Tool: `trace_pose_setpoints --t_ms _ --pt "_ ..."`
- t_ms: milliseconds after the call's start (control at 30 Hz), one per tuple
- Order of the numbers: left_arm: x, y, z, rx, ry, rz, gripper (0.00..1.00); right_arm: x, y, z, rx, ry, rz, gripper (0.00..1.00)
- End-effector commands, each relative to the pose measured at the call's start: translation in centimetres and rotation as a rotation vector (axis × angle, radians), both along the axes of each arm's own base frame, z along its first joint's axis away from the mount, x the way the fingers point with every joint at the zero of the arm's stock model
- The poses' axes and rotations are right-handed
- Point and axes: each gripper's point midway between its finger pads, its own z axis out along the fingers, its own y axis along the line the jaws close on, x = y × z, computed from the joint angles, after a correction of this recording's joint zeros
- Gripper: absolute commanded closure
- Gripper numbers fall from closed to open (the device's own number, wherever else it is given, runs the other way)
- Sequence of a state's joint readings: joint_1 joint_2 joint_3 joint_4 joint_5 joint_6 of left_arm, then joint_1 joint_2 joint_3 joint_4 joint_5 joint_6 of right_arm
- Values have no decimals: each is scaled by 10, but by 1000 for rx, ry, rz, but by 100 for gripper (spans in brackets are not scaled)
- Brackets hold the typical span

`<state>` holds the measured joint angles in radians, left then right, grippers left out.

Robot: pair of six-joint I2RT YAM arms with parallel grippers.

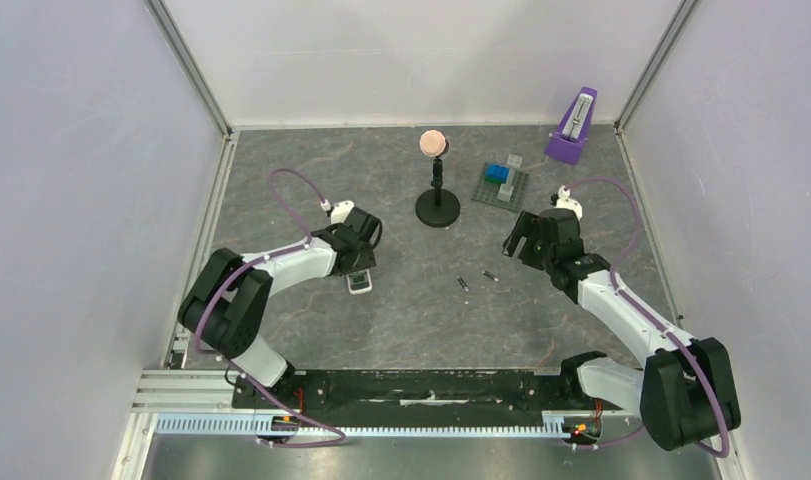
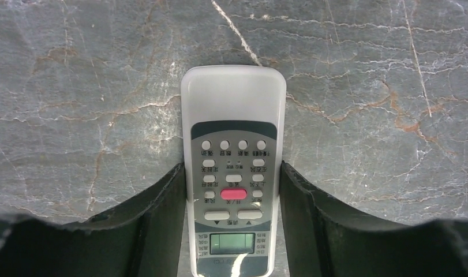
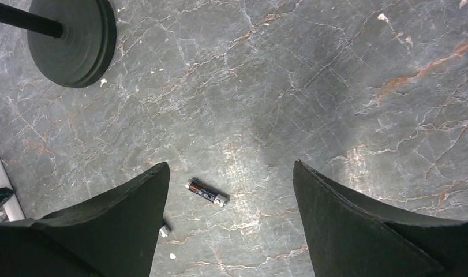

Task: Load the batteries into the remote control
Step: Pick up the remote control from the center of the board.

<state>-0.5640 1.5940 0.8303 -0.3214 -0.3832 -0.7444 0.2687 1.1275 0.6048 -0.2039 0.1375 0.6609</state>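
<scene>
The remote control (image 2: 234, 173) is a white handset lying face up on the grey marbled table, with its red button and small screen showing. My left gripper (image 2: 231, 167) straddles it, and the two fingertips touch its long sides. From above, the remote (image 1: 359, 283) pokes out under that gripper (image 1: 356, 268). Two batteries (image 1: 463, 284) (image 1: 490, 275) lie loose in the middle of the table. My right gripper (image 1: 513, 240) hangs open above them. In its wrist view one battery (image 3: 207, 193) lies between the fingers, and the other battery (image 3: 163, 229) is half hidden by the left finger.
A black stand with a pink ball (image 1: 437, 205) rises at the back centre; its round base (image 3: 75, 37) shows in the right wrist view. A grey plate with blue blocks (image 1: 503, 185) and a purple metronome (image 1: 572, 128) sit at the back right. White walls enclose the table.
</scene>
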Motion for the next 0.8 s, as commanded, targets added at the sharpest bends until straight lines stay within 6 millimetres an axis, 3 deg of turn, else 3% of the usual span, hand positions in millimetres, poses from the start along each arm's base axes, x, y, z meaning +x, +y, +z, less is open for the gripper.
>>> trace_pose_setpoints --t_ms 0,67,167,300,500,667,767 --pt "-21 14 -16 79 107 9 53 12 8 21 9 -61 15 19" --pt "-19 9 -9 58 94 -16 77 11 13 24 13 -67 33 19" --pt "-13 -8 16 -17 50 -89 97 11 25 28 20 -76 82 18" --pt "-6 -34 62 -133 -48 -238 98 12 50 39 51 -114 192 18" --pt "-17 -76 133 -340 -230 -531 98 -1 119 83 175 -266 513 17" --pt "-33 -91 173 -424 -343 -688 98 -21 169 128 288 -379 690 14" --pt "-42 -96 191 -459 -390 -760 98 -30 187 153 359 -419 714 13"
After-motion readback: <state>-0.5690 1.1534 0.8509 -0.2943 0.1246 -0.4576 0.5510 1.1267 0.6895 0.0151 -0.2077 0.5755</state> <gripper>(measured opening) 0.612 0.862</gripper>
